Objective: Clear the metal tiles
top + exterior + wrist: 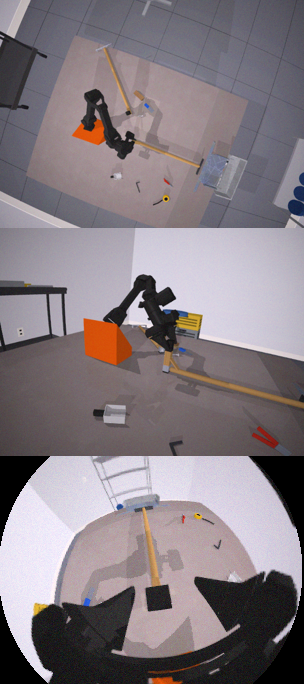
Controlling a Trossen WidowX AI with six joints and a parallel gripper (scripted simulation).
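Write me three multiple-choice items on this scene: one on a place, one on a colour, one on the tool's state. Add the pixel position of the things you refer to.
1. Where does the orange block lie?
A) Inside the catch box
B) Under the arm's foot
C) On the black bench

2. What colour are the pliers' handles?
A) Green
B) Yellow
C) Red

3. How does the tool stand?
A) Open
B) Shut on the long scraper
C) Shut on nothing

1: B, the arm's foot stands over the orange block (85, 137) (100, 341).
2: C, both handles of the pliers (166, 181) (265, 438) show red.
3: A, the fingers of the tool (165, 583) stand wide apart, with the black grip end of the long scraper (169, 155) (224, 384) (149, 546) seen in the gap.
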